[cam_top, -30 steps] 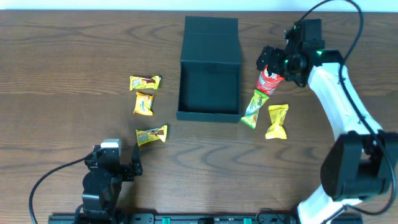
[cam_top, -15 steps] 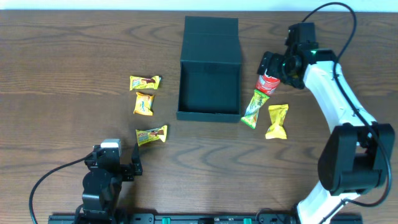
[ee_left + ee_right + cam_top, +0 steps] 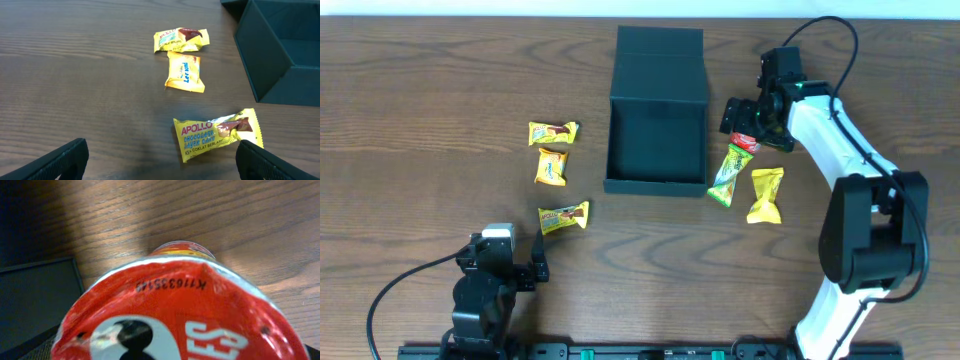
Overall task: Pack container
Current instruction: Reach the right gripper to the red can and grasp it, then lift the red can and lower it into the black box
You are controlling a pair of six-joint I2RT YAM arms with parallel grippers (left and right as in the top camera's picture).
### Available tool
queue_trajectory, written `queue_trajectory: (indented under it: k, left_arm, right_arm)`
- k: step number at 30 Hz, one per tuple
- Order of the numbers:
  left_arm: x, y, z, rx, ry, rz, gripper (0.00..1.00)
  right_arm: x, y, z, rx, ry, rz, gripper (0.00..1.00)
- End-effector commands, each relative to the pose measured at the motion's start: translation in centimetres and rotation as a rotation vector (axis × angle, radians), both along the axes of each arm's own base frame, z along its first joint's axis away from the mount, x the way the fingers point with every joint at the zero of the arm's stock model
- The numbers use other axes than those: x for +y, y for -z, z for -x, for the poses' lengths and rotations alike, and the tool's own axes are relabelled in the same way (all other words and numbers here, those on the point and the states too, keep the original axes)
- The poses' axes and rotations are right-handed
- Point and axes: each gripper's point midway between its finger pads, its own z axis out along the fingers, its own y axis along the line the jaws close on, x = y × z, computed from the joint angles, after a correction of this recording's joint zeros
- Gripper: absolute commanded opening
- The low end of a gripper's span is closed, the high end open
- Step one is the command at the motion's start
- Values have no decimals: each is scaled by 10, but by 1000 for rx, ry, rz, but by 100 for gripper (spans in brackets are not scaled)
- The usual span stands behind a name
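The dark teal container (image 3: 657, 182) stands open at the table's middle, its lid (image 3: 660, 60) laid back flat. It also shows in the left wrist view (image 3: 260, 65) and the right wrist view (image 3: 35, 295). My right gripper (image 3: 745, 122) is just right of the container and is open at a red snack packet (image 3: 748, 144). The packet fills the right wrist view (image 3: 175, 315) and hides the fingers. My left gripper (image 3: 535, 268) is open and empty near the front edge, its fingers wide apart in the left wrist view (image 3: 160, 162) just short of a yellow Apollo packet (image 3: 217, 134).
A green packet (image 3: 727, 174) and a yellow packet (image 3: 765, 195) lie right of the container. Three yellow packets lie to its left: one at the back (image 3: 553, 132), one in the middle (image 3: 551, 166) and the Apollo one (image 3: 564, 217).
My right gripper has moved down towards the red packet, and its wrist has turned. The left arm has not moved.
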Motion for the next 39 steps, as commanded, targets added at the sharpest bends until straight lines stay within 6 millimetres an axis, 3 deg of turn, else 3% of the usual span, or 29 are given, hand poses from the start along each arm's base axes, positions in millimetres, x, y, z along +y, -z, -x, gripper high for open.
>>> queue_trajectory:
  k: [1,3,7,10,20,24,27,33,39]
  left_arm:
    - [1,5,0,7,4,-19,95]
    - [1,5,0,7,4,-19,95]
    - [1,5,0,7,4,-19,95]
    - [1,5,0,7,4,-19,95]
    - [1,5,0,7,4,-19,95]
    - [1,5,0,7,4,-19,95]
    - [1,5,0,7,4,-19,95]
    - [1,5,0,7,4,-19,95]
    - [1,5,0,7,4,-19,95]
  right_arm:
    - [-5,-3,-7,-23,-1,45,99]
    - [-7,-3,-8,-27,2,58,99]
    - [-8,-3,-10,-35,2,60,90]
    - [-7,-4,-10,-38,1,60,72]
    - [-4,-4,-10,-37,-5,40,71]
    - [4,-15,-18,-60,-18,-7,69]
    - [12,-39,-32,-105,-31,-56,68]
    - [37,-107,-61,-235,-113,-182,67]
    - [81,-177,-70,-365,-276,-446,70]
